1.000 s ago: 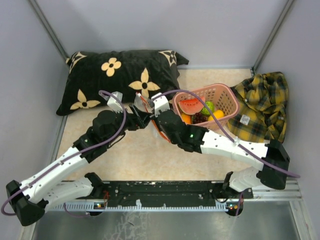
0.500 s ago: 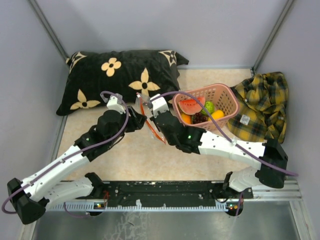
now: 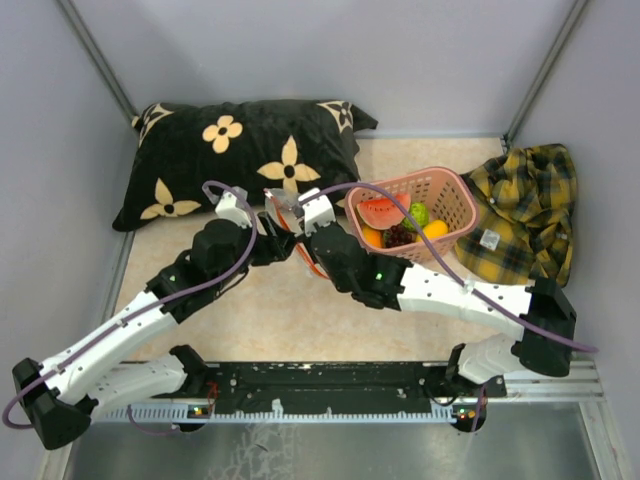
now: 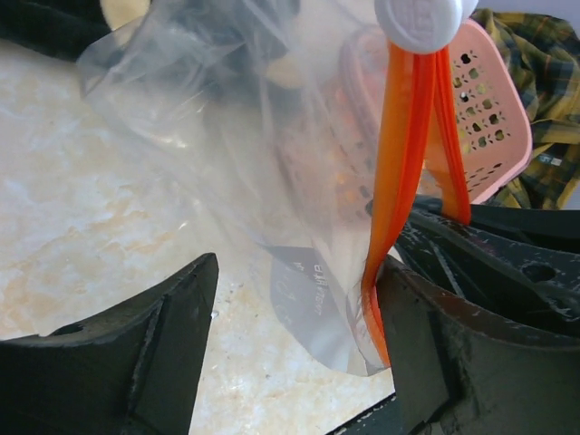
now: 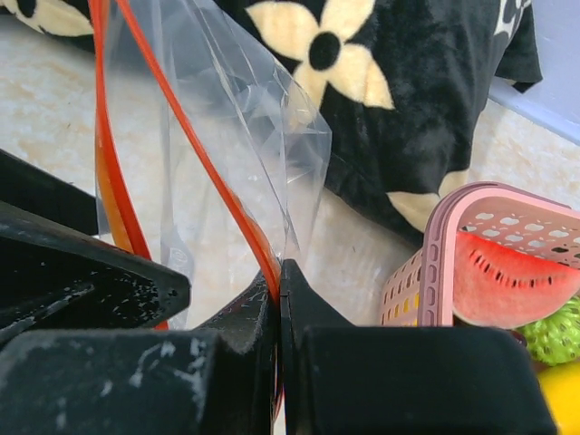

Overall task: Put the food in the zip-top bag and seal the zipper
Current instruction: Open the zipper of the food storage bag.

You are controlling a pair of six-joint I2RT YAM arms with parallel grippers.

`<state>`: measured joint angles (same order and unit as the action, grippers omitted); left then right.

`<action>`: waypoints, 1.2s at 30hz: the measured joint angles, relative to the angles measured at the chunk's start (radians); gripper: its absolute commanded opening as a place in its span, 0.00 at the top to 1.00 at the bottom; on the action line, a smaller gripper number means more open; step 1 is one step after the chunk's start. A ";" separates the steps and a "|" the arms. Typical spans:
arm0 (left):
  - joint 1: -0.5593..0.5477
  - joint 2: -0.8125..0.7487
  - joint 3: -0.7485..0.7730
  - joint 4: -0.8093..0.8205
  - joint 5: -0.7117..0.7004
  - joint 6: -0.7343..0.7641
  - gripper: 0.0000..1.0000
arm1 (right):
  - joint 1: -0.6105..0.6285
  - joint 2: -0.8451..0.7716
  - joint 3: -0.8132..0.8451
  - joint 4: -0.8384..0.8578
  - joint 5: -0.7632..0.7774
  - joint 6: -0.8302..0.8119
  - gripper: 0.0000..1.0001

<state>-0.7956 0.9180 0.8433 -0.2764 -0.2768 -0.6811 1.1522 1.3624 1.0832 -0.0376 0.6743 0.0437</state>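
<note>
Beige table (image 3: 270, 320), middle: the bag (image 4: 272, 181) hangs between both arms. Right gripper (image 5: 279, 272) pinches the zipper (image 4: 399, 172) tight; left gripper (image 4: 297, 283) gapes around the bag's corner, holding nothing. Food (image 3: 400, 222) waits in the basket (image 3: 455, 190), far right. Catch the opposite lip next and spread the mouth.

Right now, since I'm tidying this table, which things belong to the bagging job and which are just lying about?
Job: zip-top bag, its orange zipper, watermelon slice, green fruit, grapes, orange piece.
Lying about: pink basket holding the fruit, black flowered pillow, yellow plaid shirt.
</note>
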 measured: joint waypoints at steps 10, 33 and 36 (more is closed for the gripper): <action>0.000 0.001 0.027 0.043 -0.002 -0.003 0.18 | 0.033 0.004 0.000 0.041 0.022 -0.040 1.00; 0.000 -0.036 0.079 -0.110 -0.142 0.001 0.42 | 0.085 0.063 0.007 0.129 0.186 -0.166 1.00; 0.000 -0.052 0.070 -0.129 -0.142 0.000 0.45 | 0.085 0.065 0.013 0.135 0.192 -0.166 1.00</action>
<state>-0.7956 0.8661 0.9131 -0.4053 -0.4187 -0.6811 1.2373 1.4273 1.0962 0.0975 0.8658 -0.1223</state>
